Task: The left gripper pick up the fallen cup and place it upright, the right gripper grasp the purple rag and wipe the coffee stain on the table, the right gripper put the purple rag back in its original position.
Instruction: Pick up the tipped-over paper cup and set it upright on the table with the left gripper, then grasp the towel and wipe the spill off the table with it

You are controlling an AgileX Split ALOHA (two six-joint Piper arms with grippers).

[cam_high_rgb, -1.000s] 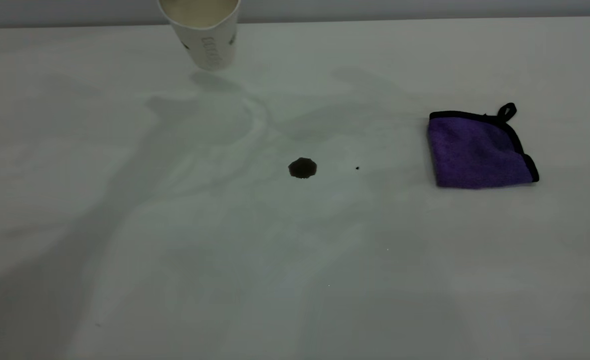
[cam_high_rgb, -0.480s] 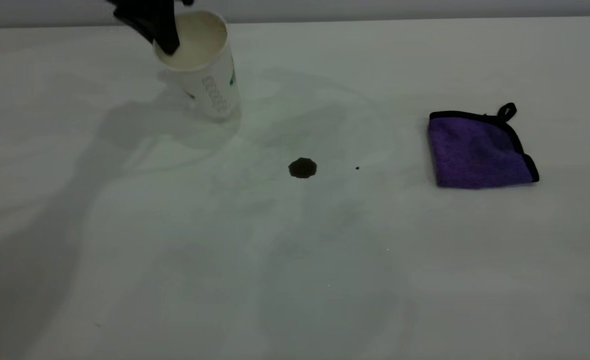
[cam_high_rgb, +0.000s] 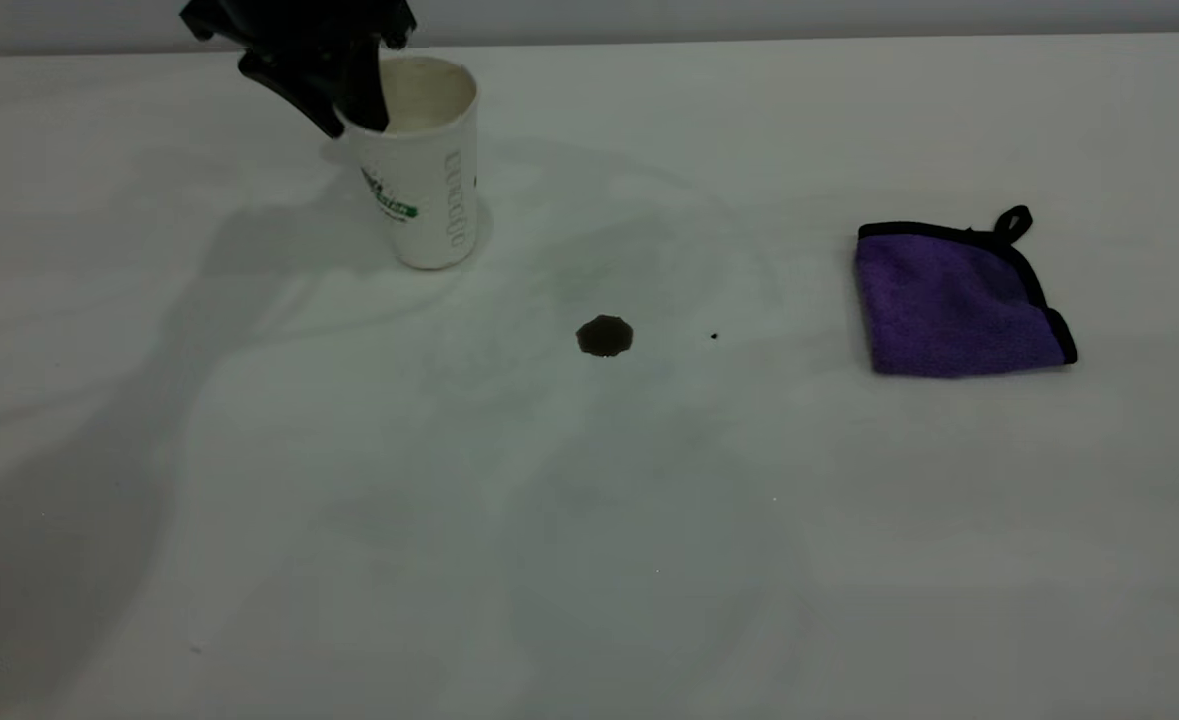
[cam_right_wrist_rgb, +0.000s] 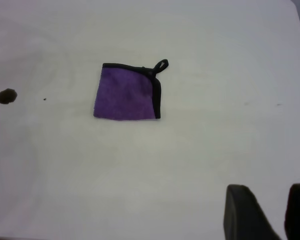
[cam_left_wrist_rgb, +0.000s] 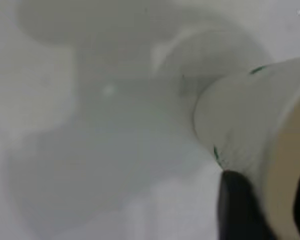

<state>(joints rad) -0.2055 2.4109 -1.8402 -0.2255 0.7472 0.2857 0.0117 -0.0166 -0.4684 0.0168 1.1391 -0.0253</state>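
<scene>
The white ribbed cup (cam_high_rgb: pixel 429 200) stands upright at the back left of the table (cam_high_rgb: pixel 589 560), with its green logo towards the camera. My left gripper (cam_high_rgb: pixel 354 105) is letting go of the cup's rim, one dark finger inside the mouth and one outside. The left wrist view shows the same from close up, the cup (cam_left_wrist_rgb: pixel 235 115) being released by the left gripper (cam_left_wrist_rgb: pixel 272 207). The coffee stain (cam_high_rgb: pixel 604 336) (cam_right_wrist_rgb: pixel 6 96) is a small dark blot near the middle. The purple rag (cam_high_rgb: pixel 959 305) (cam_right_wrist_rgb: pixel 126 92) lies folded at the right. My right gripper (cam_right_wrist_rgb: pixel 272 215) hovers well away from the rag, its fingers slightly apart and holding nothing.
A tiny black speck (cam_high_rgb: pixel 714 336) sits between the stain and the rag. The table's far edge (cam_high_rgb: pixel 749 40) runs just behind the cup. The arm's shadow falls across the left side of the table.
The cup came down from the top edge of the exterior view and now stands upright on the table. The left gripper came into view, letting go of its rim. Stain and rag have not moved.
</scene>
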